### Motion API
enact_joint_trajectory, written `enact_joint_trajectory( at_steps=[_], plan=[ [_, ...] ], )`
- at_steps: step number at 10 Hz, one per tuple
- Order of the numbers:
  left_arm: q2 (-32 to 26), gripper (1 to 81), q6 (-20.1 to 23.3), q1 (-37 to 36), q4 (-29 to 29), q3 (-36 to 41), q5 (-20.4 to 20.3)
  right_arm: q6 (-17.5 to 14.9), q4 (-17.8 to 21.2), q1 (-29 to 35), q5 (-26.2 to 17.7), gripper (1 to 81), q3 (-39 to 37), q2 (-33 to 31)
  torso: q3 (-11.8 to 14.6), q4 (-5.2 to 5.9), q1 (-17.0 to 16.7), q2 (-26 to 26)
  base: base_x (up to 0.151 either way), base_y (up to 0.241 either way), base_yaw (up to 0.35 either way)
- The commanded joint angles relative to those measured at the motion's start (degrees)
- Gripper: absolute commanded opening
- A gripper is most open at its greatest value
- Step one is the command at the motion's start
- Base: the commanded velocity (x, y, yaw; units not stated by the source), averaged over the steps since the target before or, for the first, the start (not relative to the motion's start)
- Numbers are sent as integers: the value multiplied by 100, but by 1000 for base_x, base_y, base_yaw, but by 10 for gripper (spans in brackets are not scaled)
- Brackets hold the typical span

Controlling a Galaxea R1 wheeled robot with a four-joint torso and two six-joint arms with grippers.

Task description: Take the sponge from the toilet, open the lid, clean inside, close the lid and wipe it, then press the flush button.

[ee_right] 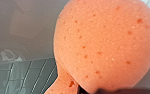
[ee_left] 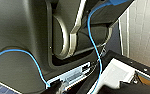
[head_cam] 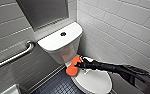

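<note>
Right gripper (head_cam: 79, 65) pinches the sponge (head_cam: 73, 67) by its edge at the lid's (head_cam: 96, 81) hinge end — face free, presumably for wiping.

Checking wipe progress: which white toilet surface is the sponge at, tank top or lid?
The lid, the oval cover in front; the sponge is at its back edge, below the boxy tank.

Pale tiled walls (head_cam: 121, 22), steel grab bar (head_cam: 13, 57) at left — dark small-tiled floor (head_cam: 58, 86), grey recessed panel (head_cam: 43, 11)
</note>
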Motion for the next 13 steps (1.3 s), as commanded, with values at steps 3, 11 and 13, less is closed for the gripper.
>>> enact_joint_trajectory(
  at_steps=[3, 11, 13],
  plan=[
    [-56, 811, 35, 222, -58, 141, 227, 26, -86, -106, 286, 10, -360, 61, 0, 0, 0, 0, 0, 0, 0],
    [-38, 811, 35, 231, 12, 150, 227, 97, -86, -1231, 286, 10, 1667, -2221, 0, 0, 0, 0, 0, 0, 0],
    [-56, 811, 44, 231, 39, 150, 219, 97, -86, -1634, 462, 10, 2276, -2963, 0, 0, 0, 0, 0, 0, 0]
  ],
)
